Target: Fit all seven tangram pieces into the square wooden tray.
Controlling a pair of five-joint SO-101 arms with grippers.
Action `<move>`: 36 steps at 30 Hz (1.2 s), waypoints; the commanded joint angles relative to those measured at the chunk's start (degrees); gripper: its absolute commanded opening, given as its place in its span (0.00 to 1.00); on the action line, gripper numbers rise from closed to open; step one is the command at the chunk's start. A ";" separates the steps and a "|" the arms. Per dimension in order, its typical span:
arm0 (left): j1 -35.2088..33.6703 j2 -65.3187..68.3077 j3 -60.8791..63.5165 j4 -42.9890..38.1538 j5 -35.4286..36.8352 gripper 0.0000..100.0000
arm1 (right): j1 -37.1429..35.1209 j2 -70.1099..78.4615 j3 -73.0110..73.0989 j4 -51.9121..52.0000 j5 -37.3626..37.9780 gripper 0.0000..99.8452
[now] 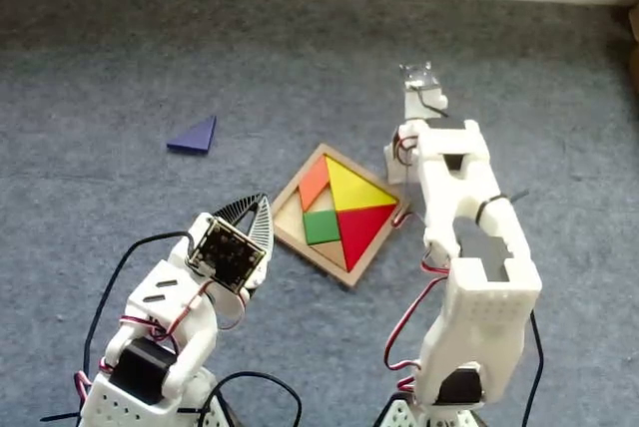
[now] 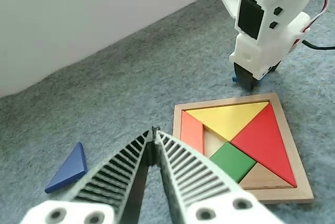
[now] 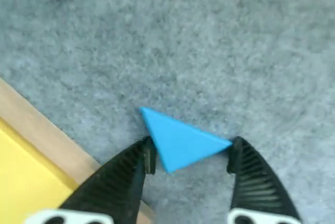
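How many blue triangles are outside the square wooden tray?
2. The dark blue triangle lies alone on the grey carpet. The light blue triangle lies beside the tray, between the right hand's fingers. The right arm may hide more.

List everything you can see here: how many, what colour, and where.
tray: 1, wood, mid-carpet
yellow triangle: 1, yellow, in tray
red triangle: 1, red, in tray
orange piece: 1, orange, in tray
green square: 1, green, in tray
dark triangle: 1, dark blue, on carpet away from tray
light triangle: 1, light blue, on carpet beside tray
carpet: 1, grey, underneath everything
left pincer: 1, black-and-white, shut, empty, near tray
right pincer: 1, black, open, astride light triangle
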 commanded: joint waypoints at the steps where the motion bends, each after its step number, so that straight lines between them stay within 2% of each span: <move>1: 0.75 -1.71 -2.33 0.35 -0.53 0.01 | 1.71 0.40 -1.19 0.57 0.79 0.12; 5: 0.22 -1.71 -2.33 1.05 -0.53 0.01 | 2.95 0.13 -1.19 0.57 0.79 0.11; 9: -2.68 -1.98 -5.67 7.65 -0.53 0.01 | 4.09 -0.13 -1.27 1.01 0.79 0.11; 14: -13.32 -1.98 -13.05 18.99 -0.53 0.01 | 4.97 -4.09 -1.27 6.29 3.96 0.11; 17: -21.32 -1.98 -14.90 22.24 -0.53 0.01 | 4.97 -8.40 -1.27 9.71 3.78 0.11; 21: -29.05 -1.98 -12.00 22.42 -0.53 0.01 | 4.44 -10.51 -1.45 9.80 -5.19 0.12; 25: -32.75 -1.98 -4.88 22.24 -0.53 0.01 | 3.30 -10.24 -5.41 9.98 -17.58 0.18; 28: -33.36 -1.98 1.10 22.15 -0.53 0.01 | 2.77 -10.24 -8.75 9.89 -25.23 0.20; 36: -33.01 -1.89 5.58 19.87 -0.53 0.01 | 1.01 -1.36 -22.11 9.89 -35.25 0.20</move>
